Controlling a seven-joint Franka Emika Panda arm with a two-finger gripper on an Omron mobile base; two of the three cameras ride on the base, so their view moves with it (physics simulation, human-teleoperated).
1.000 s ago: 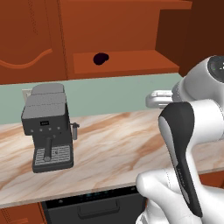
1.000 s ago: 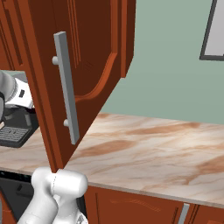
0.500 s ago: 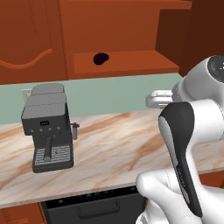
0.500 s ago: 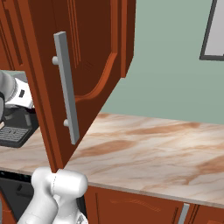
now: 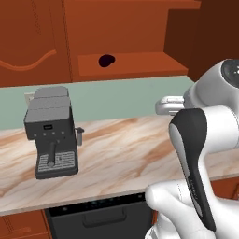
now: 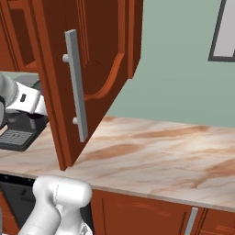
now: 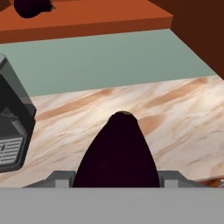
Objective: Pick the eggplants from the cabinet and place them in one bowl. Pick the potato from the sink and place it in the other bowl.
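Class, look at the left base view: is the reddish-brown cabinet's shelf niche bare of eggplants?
No: one small dark purple-black eggplant lies on the shelf of the reddish-brown wooden cabinet.

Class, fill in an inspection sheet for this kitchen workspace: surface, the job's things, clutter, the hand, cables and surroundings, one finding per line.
Surface: marbled counter, bare around the machine.
Job's things: one eggplant lies on the shelf of the cabinet; a second eggplant sits in the hand, seen in the hand view above the counter.
Clutter: grey coffee machine stands at the counter's left.
Hand: the hand is shut on the second eggplant; its fingertips show on either side of it.
Cables: nothing seen.
Surroundings: green wall, open cabinet door with a grey bar handle, dark appliance under the counter.
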